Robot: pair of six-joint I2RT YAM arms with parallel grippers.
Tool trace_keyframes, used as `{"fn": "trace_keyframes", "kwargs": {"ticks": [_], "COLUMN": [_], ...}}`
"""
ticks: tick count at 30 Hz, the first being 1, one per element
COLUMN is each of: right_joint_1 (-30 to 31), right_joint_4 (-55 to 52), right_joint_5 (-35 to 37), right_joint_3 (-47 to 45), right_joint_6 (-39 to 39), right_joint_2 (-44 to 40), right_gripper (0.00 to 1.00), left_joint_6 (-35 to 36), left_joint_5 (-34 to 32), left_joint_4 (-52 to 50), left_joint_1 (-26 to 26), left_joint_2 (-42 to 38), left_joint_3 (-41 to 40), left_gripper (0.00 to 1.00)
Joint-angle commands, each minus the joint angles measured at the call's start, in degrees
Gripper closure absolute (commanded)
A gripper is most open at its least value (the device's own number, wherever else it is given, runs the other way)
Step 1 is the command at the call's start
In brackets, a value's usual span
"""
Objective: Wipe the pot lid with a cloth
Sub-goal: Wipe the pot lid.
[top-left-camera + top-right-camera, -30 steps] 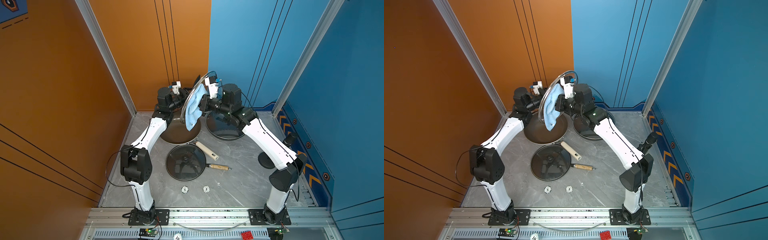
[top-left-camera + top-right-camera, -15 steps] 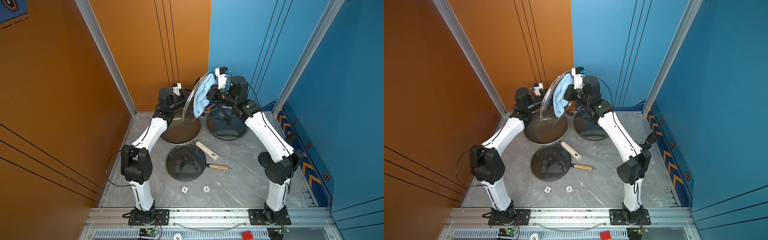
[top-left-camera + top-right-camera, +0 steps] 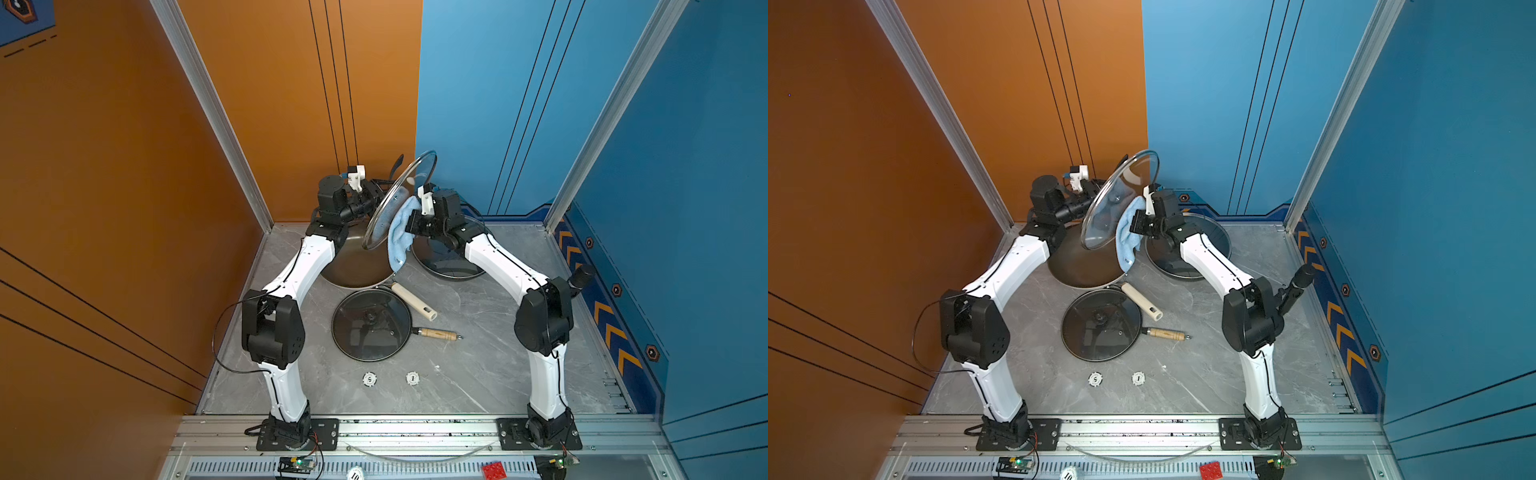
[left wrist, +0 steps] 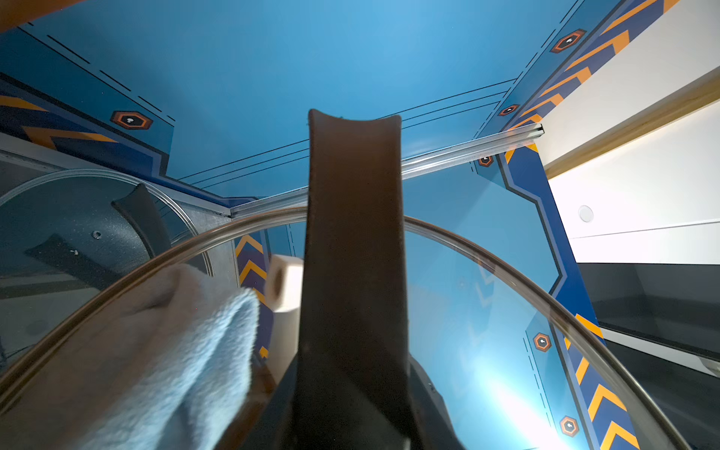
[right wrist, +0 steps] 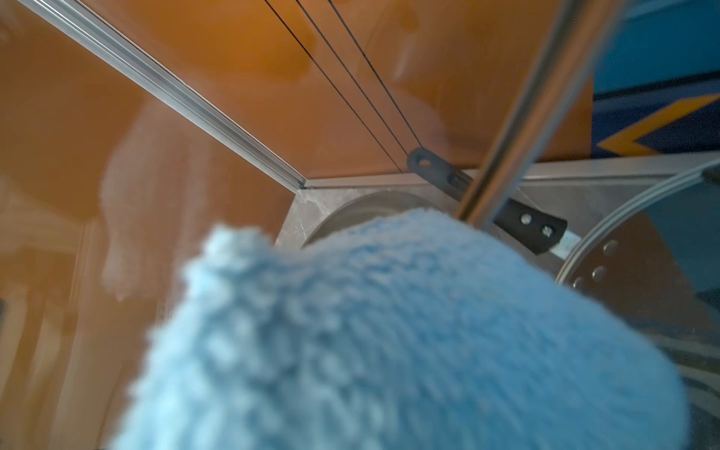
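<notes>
The pot lid [image 3: 411,176], clear glass with a metal rim, hangs in the air at the far middle of the bench [image 3: 478,374], tipped steeply on edge. My left pincer [image 3: 371,202] has it by the dark strap handle [image 4: 354,253], jaws partly closed around that strap. The cloth [image 3: 398,239], light blue and fluffy, hangs just off the lid's right-hand face, the side away from the handle; in the left wrist view I see it through the glass [image 4: 175,350]. My right pincer [image 3: 410,224] is clamped fully shut on the cloth's upper part, its fingertips buried in the fabric, and the loose end droops past the lid's lower rim with a small white label [image 3: 1128,262] at the bottom. Directly under the lid sits a brown pan [image 3: 357,268] with a cream handle [image 3: 413,301]. Just to the right, partly behind my right arm, is a dark pan [image 3: 451,270]. Nearer to me a smaller pan [image 3: 372,324] with a wooden handle [image 3: 436,333] wears its own glass lid, and two round tokens [image 3: 369,379] lie nearest.
</notes>
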Motion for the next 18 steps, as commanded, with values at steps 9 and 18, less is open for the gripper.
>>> {"fn": "trace_keyframes", "kwargs": {"ticks": [9, 18], "right_joint_1": [1.2, 5.7], "right_joint_4": [3.4, 17.6], "right_joint_5": [-0.6, -5.2], "right_joint_3": [0.2, -1.0], "right_joint_6": [3.7, 8.5], "right_joint_2": [-10.4, -13.4], "right_gripper": [1.0, 1.0], "left_joint_6": [-0.3, 0.0], "left_joint_5": [-2.3, -4.7], "left_joint_4": [9.0, 8.7], "left_joint_1": [1.0, 1.1], "left_joint_2": [-5.9, -4.7], "left_joint_3": [-1.8, 0.0], "left_gripper": [1.0, 1.0]}}
